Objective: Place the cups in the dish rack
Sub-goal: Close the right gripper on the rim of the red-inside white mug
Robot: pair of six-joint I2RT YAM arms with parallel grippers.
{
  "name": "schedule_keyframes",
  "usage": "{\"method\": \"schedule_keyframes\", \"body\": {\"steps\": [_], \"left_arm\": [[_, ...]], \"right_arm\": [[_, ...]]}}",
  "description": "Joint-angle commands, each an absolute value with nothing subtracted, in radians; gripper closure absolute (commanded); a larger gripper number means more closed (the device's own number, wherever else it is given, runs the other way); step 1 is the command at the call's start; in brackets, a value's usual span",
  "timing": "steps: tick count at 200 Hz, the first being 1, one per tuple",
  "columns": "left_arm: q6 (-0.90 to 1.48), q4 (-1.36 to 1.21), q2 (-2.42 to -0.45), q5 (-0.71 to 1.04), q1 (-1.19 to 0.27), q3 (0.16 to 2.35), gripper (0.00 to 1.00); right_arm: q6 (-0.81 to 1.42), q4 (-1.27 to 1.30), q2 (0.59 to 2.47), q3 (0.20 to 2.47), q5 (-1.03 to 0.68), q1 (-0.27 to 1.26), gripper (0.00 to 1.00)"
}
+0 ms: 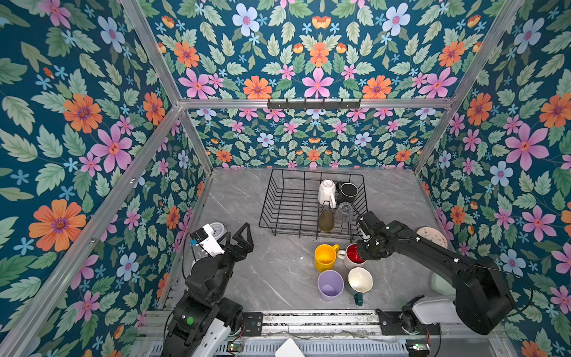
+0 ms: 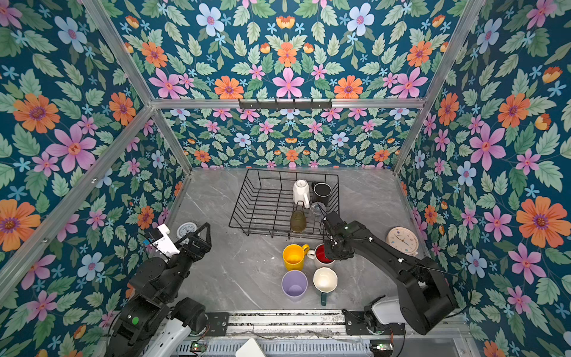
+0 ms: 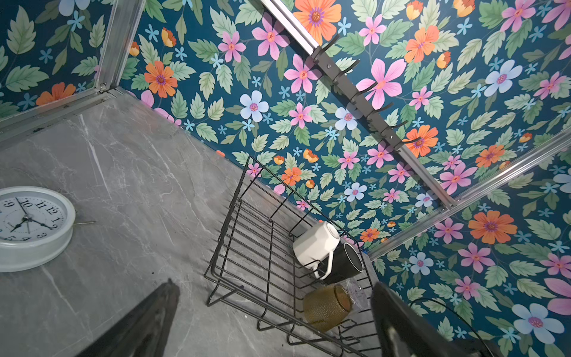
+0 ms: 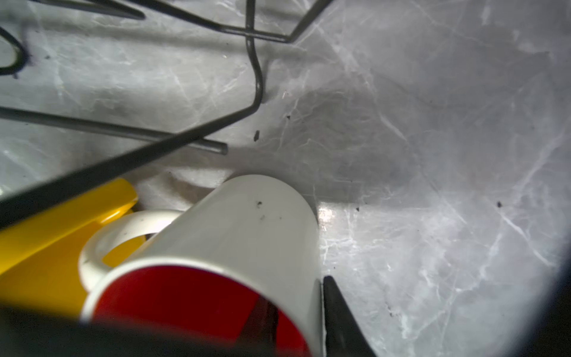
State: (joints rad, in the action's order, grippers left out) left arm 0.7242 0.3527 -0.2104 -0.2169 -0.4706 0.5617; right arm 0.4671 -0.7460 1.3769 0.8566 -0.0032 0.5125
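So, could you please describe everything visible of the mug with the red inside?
The mug is white outside and glossy red inside, ceramic by its look, with a white loop handle turned toward the yellow mug. It stands upright on the grey table, just before the near corner of the dish rack. The right gripper straddles its wall, one of its fingers outside, one inside.

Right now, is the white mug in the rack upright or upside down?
Upside down: the white mug has its base up, inside the dish rack.
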Motion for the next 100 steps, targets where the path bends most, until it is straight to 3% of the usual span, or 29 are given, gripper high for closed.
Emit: {"method": "schedule_keyframes", "body": {"steps": [1,61,82,100], "left_arm": [[0.720,0.328,-0.212,-0.216,-0.469,0.568,0.00],[0.721,0.321,-0.218,-0.217,-0.469,0.567,0.00],[0.722,0.316,-0.219,-0.214,-0.469,0.565,0.00],[0.724,0.309,-0.219,-0.212,-0.469,0.562,0.00]], "right_arm": [[0.468,-0.727,1.384,0.852,0.021,0.513,0.76],[0.453,-0.743,1.381,0.847,0.060,0.513,0.90],[0.446,-0.761,1.371,0.852,0.073,0.513,1.00],[0.439,-0.782,1.357,0.857,0.087,0.514,1.00]]}}
